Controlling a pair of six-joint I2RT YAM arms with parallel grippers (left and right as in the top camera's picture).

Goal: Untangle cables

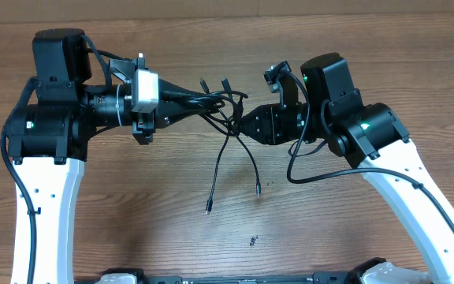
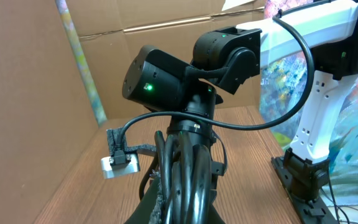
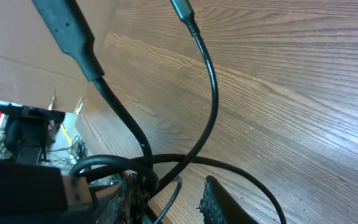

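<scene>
The wooden table (image 1: 353, 229) fills the overhead view. The left arm (image 1: 53, 134) reaches in from 9 o'clock and the right arm (image 1: 369, 130) from 3 o'clock, meeting just 12 o'clock of the table's middle. The cables (image 1: 223, 101) sit there in a knot between the two tips, with two strands trailing toward 6 o'clock, their ends apart. The left gripper (image 1: 211, 104) is clamped tight on the knot's 9 o'clock side. The right gripper (image 1: 243, 124), at the knot's 4 o'clock, stands partly open. Cords cross the gap between its fingers (image 3: 128, 198), but I cannot tell whether it pinches any. Two plugs (image 1: 203, 83) point toward 12 o'clock. A dark speck (image 1: 253, 241) lies toward 6 o'clock.
</scene>
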